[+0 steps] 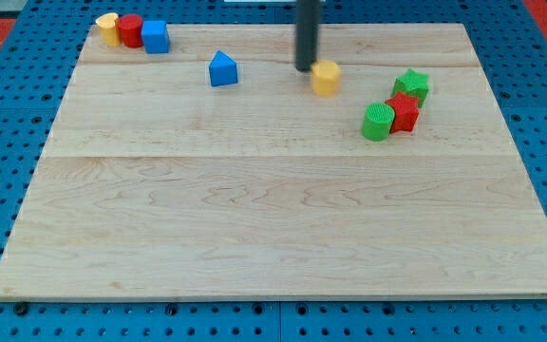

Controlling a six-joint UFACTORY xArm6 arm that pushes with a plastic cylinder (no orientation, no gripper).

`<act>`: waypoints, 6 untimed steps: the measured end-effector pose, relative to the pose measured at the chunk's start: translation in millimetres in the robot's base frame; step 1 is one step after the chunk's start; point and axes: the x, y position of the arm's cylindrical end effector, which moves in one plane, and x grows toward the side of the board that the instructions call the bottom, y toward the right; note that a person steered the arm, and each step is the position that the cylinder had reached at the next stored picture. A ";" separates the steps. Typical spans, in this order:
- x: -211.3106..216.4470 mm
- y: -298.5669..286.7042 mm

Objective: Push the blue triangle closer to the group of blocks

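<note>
The blue triangle (222, 69) sits alone on the wooden board (273, 218), near the view's top, left of centre. A group of three blocks stands at the top left corner: a yellow block (108, 28), a red block (129, 30) and a blue cube (155, 37), touching in a row. My tip (305, 67) is to the right of the blue triangle, well apart from it, and just left of a yellow block (326, 78), close to touching it.
At the view's right a green star (411, 85), a red block (404, 112) and a green block (378, 122) cluster together. A blue pegboard surrounds the board.
</note>
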 end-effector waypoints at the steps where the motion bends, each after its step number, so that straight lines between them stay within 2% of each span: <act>1: 18.5 46.6; 2: 9.4 -7.0; 3: 48.6 -22.6; 4: 38.9 -115.1; 5: -30.6 -182.8; 6: -40.5 -186.3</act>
